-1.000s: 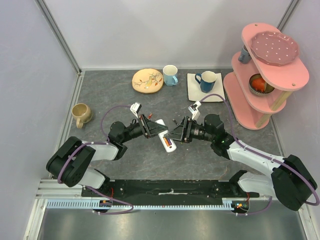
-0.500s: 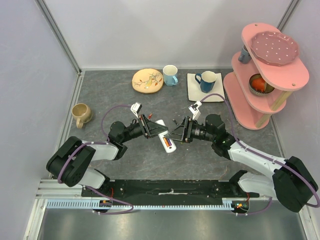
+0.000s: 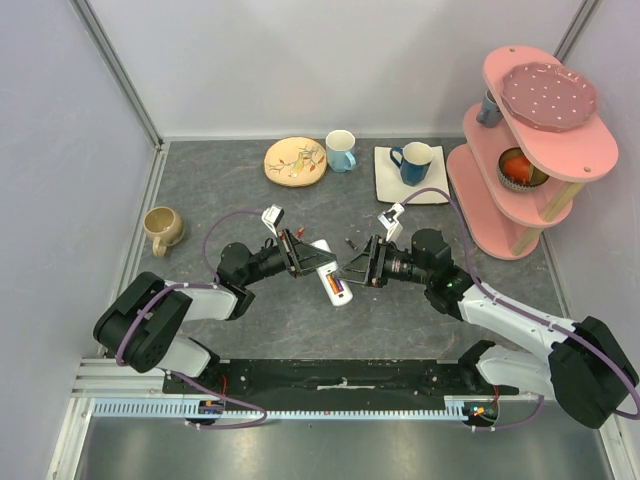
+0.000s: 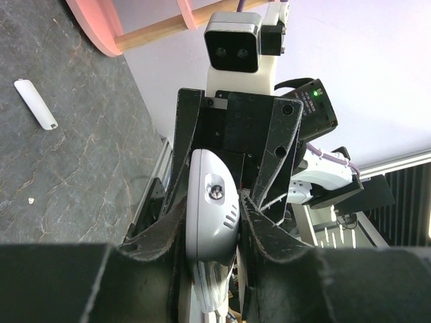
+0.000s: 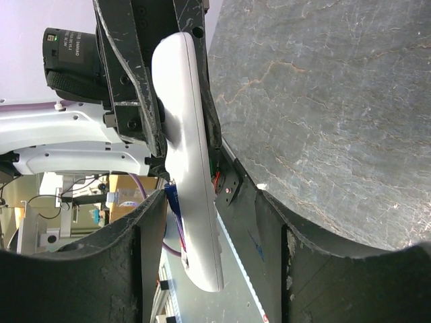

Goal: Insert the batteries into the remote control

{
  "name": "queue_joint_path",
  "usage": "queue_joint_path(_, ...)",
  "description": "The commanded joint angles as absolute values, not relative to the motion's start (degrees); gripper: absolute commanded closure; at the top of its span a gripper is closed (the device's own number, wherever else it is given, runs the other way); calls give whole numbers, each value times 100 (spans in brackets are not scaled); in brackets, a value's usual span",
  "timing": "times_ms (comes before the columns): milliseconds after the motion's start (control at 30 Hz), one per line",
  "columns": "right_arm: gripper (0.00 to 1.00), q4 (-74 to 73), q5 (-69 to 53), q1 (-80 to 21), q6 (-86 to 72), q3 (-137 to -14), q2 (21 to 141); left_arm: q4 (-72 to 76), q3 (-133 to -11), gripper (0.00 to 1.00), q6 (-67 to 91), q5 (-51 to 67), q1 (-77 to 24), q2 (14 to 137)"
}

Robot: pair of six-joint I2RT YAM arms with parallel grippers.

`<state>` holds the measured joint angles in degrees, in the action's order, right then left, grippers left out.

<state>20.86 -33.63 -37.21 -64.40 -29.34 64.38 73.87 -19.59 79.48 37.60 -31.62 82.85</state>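
My left end effector (image 3: pixel 304 256) is clamped on the remote control (image 3: pixel 329 268), which is held well above the middle of the tabletop (image 3: pixel 200 190). In the top view the white handset runs from about 11 o'clock down to 5 o'clock, and its free end sticks out past my fingers. A red-orange battery (image 3: pixel 338 289) shows in the open compartment near that free end. From my left wrist, the remote's rounded white body is pinched on both sides between my dark fingers (image 4: pixel 176 225). A small white strip (image 4: pixel 37 104) lies flat on the tabletop, well apart at about 10 o'clock in that view. My right end effector (image 3: pixel 356 264) is just beside the remote at its 3 o'clock, facing the left one. Its jaws are partly open with the handset between them. From my right wrist the handset hangs edge-on between my two parted fingers (image 5: pixel 87 269), and I cannot tell whether they touch it. A beige mug (image 3: pixel 162 228) stands at 9 o'clock, a patterned plate (image 3: pixel 295 160) at 12 and a pink shelf (image 3: pixel 525 140) at 2.
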Motion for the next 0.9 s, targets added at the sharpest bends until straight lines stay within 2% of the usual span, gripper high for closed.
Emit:
queue_joint_path(0, 39, 2083, -3349, -3683, -6319, -2865, 6337, 8771, -2092, 98, 8033, 3806, -3173, 8191)
queue_joint_path(367, 48, 1697, -3226, -3683, -6073, -2900, 6346, 8771, -2153, 98, 8086, 3788, -3173, 8068)
queue_joint_path(867, 53, 1327, -3103, -3691, -5810, -2900, 6372, 8754, -2355, 98, 8191, 3700, -3173, 7963)
